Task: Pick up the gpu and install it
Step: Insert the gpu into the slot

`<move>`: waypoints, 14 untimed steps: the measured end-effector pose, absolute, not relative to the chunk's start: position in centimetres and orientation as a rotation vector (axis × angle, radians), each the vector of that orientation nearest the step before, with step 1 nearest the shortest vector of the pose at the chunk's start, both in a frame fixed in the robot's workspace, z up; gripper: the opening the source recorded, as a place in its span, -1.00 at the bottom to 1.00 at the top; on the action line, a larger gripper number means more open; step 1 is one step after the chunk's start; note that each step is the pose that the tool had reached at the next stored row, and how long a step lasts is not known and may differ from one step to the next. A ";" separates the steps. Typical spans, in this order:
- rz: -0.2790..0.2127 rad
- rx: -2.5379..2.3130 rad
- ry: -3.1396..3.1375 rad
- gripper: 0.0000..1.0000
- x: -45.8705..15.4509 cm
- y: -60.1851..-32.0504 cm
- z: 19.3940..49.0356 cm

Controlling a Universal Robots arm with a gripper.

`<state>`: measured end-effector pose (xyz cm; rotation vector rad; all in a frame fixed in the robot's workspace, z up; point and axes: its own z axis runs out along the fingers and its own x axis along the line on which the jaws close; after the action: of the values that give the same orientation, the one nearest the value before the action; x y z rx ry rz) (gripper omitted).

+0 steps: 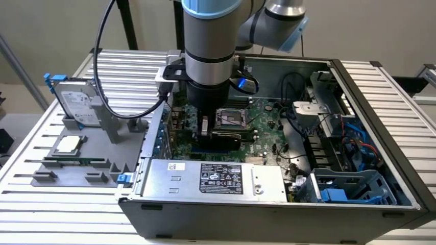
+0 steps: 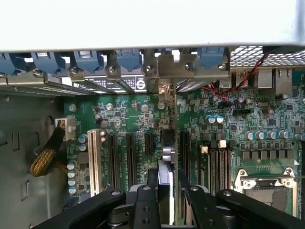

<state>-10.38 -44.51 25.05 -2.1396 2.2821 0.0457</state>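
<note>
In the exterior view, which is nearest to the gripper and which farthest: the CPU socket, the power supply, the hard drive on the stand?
From the gripper, over the motherboard:
1. CPU socket, just beside it toward the exterior view's right.
2. Power supply, along the case's front edge, below it in the picture.
3. Hard drive, upright on the grey stand outside the case, far toward the exterior view's left.

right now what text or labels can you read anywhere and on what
None can be read.
Power supply label: rows of white print and marks, too small to read.
Hard drive label: print blurred.
White sticker on the power supply: unreadable.
Motherboard markings: too small.
</note>
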 end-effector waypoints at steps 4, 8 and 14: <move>0.045 -2.142 2.280 -1.00 -10.4 -44.5 25.1; 0.046 -2.143 2.278 -1.00 -10.4 -44.5 25.2; 0.045 -2.144 2.278 -1.00 -10.4 -44.6 25.5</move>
<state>-10.37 -44.55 25.47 -2.1435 2.2778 0.0455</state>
